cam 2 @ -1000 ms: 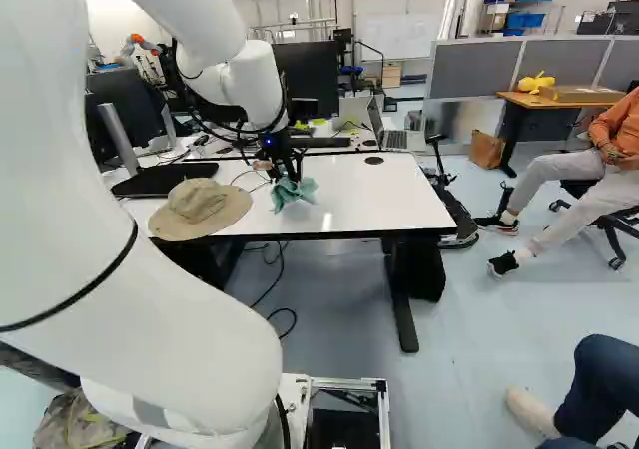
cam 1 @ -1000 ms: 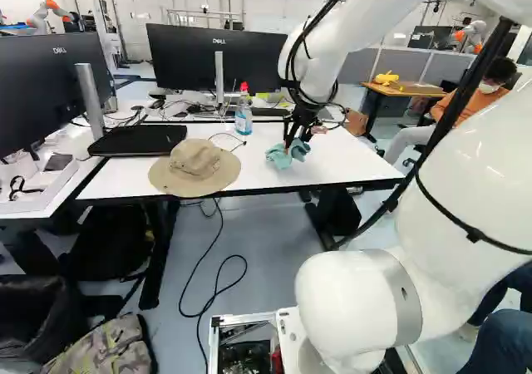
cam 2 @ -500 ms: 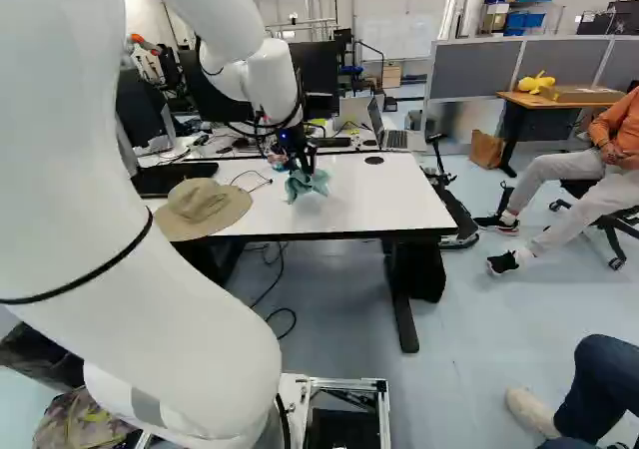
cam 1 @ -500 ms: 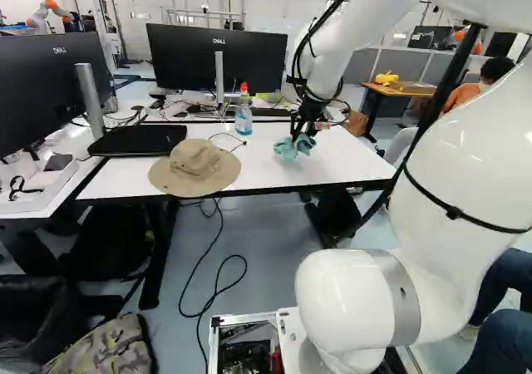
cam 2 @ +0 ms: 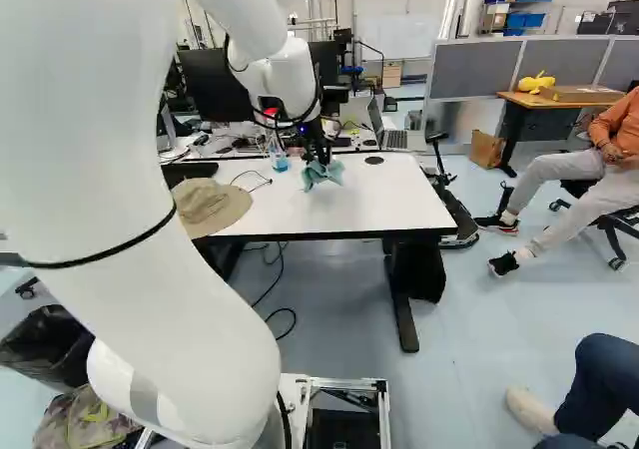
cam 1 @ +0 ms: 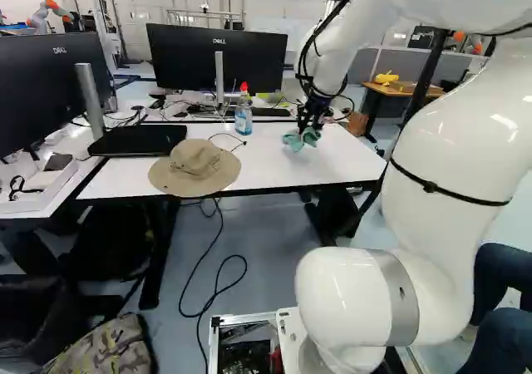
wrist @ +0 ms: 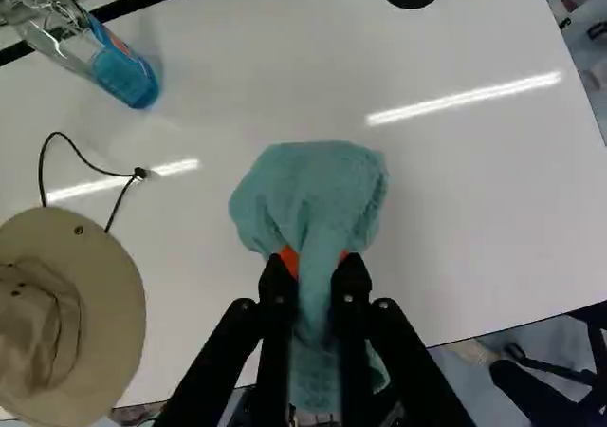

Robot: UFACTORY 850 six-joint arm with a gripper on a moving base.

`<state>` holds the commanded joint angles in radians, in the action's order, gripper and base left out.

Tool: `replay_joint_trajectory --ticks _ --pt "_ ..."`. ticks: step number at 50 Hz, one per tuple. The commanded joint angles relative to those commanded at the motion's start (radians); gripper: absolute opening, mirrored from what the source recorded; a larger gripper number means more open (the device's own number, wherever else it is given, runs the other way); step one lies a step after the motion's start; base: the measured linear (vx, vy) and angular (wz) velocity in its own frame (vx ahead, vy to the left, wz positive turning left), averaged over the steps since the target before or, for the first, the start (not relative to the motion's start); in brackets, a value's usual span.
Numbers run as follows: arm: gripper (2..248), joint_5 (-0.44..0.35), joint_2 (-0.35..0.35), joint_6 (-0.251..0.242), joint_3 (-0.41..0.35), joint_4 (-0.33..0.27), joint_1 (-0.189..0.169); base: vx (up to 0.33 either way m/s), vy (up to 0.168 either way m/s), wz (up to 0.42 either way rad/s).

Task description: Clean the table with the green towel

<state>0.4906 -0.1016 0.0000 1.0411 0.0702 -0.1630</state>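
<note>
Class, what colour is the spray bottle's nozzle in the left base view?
The nozzle is red; it shows best in the left base view.

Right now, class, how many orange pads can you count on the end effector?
2: one pad on the side of the green towel nearer the hat, the other pad opposite; both partly hidden.

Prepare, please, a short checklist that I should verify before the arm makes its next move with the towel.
1. Towel gripped by the tool: ok, pinched between both fingers.
2. Towel touching the table: cannot tell.
3. Tabletop free of obstacles: not ok, hat and spray bottle are on it.
4. Spray bottle upright: ok.
5. Hat's cord apart from towel: ok, bare tabletop between them.
</note>
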Motion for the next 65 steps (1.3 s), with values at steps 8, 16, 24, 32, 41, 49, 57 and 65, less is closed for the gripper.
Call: replay_joint_trajectory --ticks 8,16,24,32,41,49,57,65 --pt "51 -0.006 -0.039 0.000 0.043 0.000 -0.012 0.000 0.000 0.000" --pt "51 -0.010 -0.077 0.000 0.085 0.000 -0.024 0.000 0.000 0.000" --pt "51 -0.010 -0.113 0.000 0.127 0.000 -0.035 0.000 0.000 0.000" --pt "51 -0.010 -0.149 0.000 0.168 0.000 -0.048 0.000 0.000 0.000" --pt "51 -0.010 -0.188 0.000 0.215 0.000 -0.062 0.000 0.000 0.000" --pt "51 -0.010 -0.222 0.000 0.257 0.000 -0.075 0.000 0.000 0.000" --pt "51 -0.010 -0.257 0.000 0.298 0.000 -0.088 0.000 0.000 0.000" --pt "51 -0.010 -0.290 0.000 0.340 0.000 -0.101 0.000 0.000 0.000"
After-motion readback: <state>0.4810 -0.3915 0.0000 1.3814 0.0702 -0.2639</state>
